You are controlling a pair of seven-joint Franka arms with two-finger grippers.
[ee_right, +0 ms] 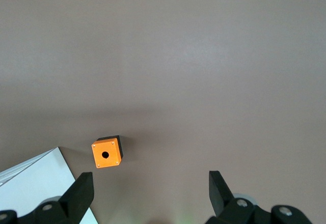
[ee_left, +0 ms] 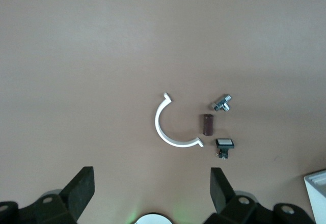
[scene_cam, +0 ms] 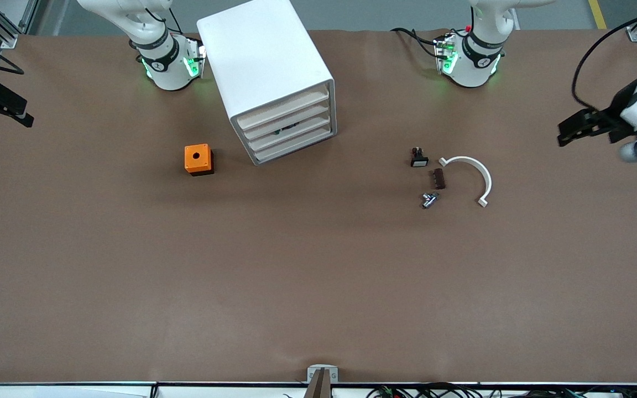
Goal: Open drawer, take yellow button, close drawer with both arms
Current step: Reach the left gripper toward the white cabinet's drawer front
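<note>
1. We see a white, box-shaped cabinet with four stacked drawers (scene_cam: pixel 274 83) standing on the brown table (scene_cam: pixel 241 276) between the two arm bases; all its drawers look shut, so nothing of the task is done yet.
2. We cannot find the small orange-capped push-button anywhere in view; something dark shows in a gap between the drawer fronts, too small to identify, and we judge the button to be inside a drawer.
3. Our left gripper (ee_left: pixel 150 191) hangs with jaws spread wide and empty at the left arm's end of the table.
4. Our right gripper (ee_right: pixel 150 191) waits, equally wide and empty, at the right arm's end.
5. An orange cube with a round hole on a black base (scene_cam: pixel 198 160) sits beside the cabinet.
6. The risks we foresee:
   - mistaking the cube for the button, or the small black piece with a white face (scene_cam: pixel 419 160) near the white plastic half-ring (scene_cam: pixel 470 177);
   - dragging the unbraced cabinet while pulling a drawer;
   - opening the wrong drawer.
</note>
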